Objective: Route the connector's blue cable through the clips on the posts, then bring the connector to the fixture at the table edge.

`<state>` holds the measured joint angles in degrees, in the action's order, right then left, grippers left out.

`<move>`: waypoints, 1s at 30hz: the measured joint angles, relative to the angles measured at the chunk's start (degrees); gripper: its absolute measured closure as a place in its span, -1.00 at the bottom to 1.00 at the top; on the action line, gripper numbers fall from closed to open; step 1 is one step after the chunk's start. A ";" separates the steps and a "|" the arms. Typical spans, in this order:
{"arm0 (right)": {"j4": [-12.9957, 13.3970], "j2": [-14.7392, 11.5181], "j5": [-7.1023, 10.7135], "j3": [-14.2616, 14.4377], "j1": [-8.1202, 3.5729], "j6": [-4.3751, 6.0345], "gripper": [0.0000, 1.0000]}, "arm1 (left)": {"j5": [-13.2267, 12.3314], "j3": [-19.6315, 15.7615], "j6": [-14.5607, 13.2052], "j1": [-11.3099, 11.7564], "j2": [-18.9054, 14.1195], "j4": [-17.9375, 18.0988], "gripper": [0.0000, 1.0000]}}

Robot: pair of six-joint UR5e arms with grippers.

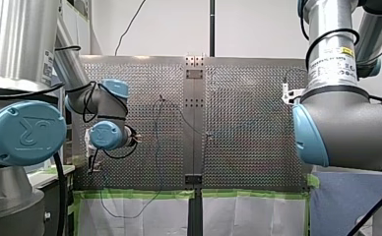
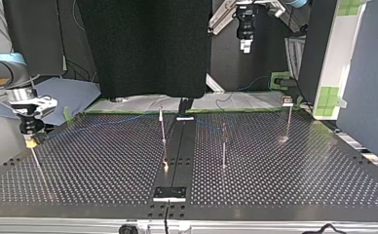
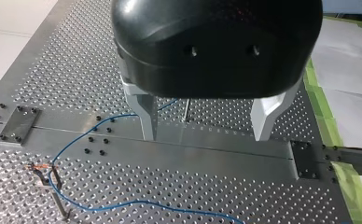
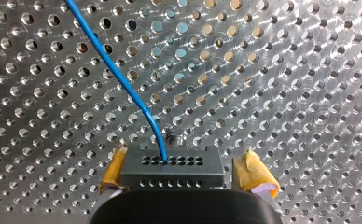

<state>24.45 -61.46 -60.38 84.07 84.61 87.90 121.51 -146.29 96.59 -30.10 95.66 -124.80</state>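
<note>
My right hand [image 4: 184, 150] brackets the black connector [image 4: 172, 173] between its yellow pads. One pad lies against the connector's side and the other stands a little off it, so the hand is narrowly parted rather than clamped, and the blue cable [image 4: 123, 88] rises from the connector's upper row of holes over the desk [image 4: 300, 93]. My left hand [image 3: 206, 137] hangs wide, holding nothing, above the desk's middle rail [image 3: 193, 147], which the cable crosses.
</note>
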 joint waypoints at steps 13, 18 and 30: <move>0.00 0.00 0.00 0.00 0.00 0.00 -1.00 | 0.17 -1.06 -0.17 0.36 0.00 0.95 -1.00; 0.00 0.00 0.00 0.00 0.00 0.00 -1.00 | 0.17 -1.08 -0.18 0.37 0.00 0.95 -1.00; 0.00 0.00 0.00 0.00 0.00 0.00 -1.00 | 0.17 -1.08 -0.18 0.38 0.00 0.96 -1.00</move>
<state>24.44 -61.46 -60.38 84.07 84.61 87.90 121.68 -147.37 96.41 -29.73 95.66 -123.85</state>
